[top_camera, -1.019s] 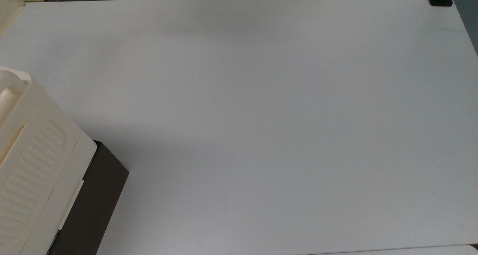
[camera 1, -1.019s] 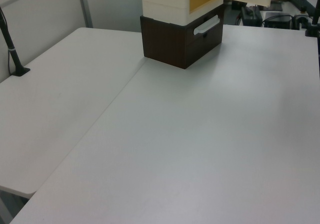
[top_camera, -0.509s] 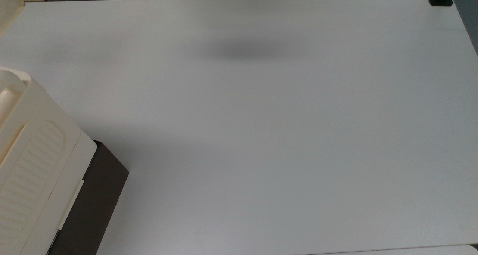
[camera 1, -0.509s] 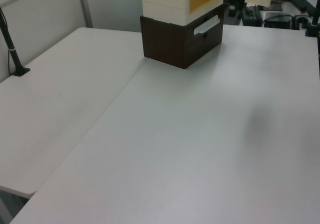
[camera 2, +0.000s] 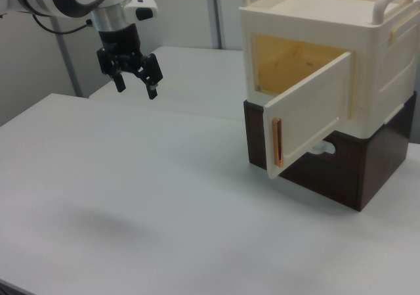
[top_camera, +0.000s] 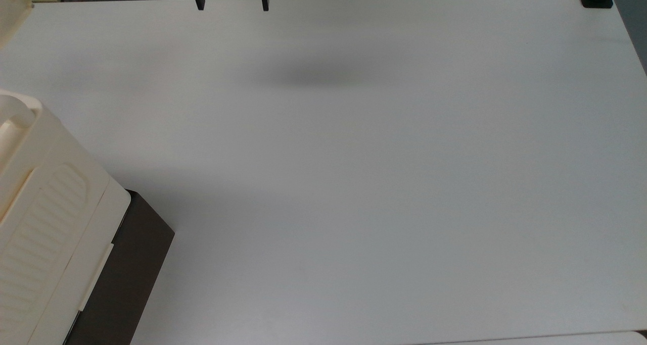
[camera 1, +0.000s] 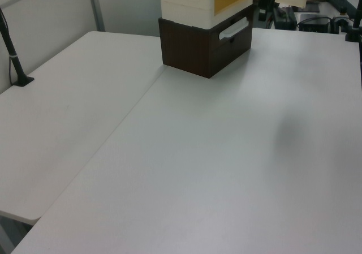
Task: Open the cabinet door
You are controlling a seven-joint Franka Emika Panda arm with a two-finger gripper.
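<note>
**Colleague:** Which step are you at now?

**Me:** I judge it is the very end, or close to it. The cabinet door stands swung outward from the cabinet, and the yellowish inside shows behind it. The door hangs on the side nearer to the right view's right, and its free edge with the brownish strip points toward the right view's left. The cabinet sits on a dark brown base, at the right view's right side of the table.

**Colleague:** And your pincer?

**Me:** My gripper is in the air above the table, well apart from the door, at the right view's upper left. The fingers are spread wide and hold nothing. In the top view the two fingertips show at the upper edge, with a soft shadow on the table below them.

**Colleague:** How is the arm posed?

**Me:** The wrist points down, slightly tilted, with the fingers toward the table.

**Colleague:** What does the next move call for?

**Me:** If the door should open wider, I would need to travel across to its free edge and push it. Otherwise I think only to stay away from it.
</note>
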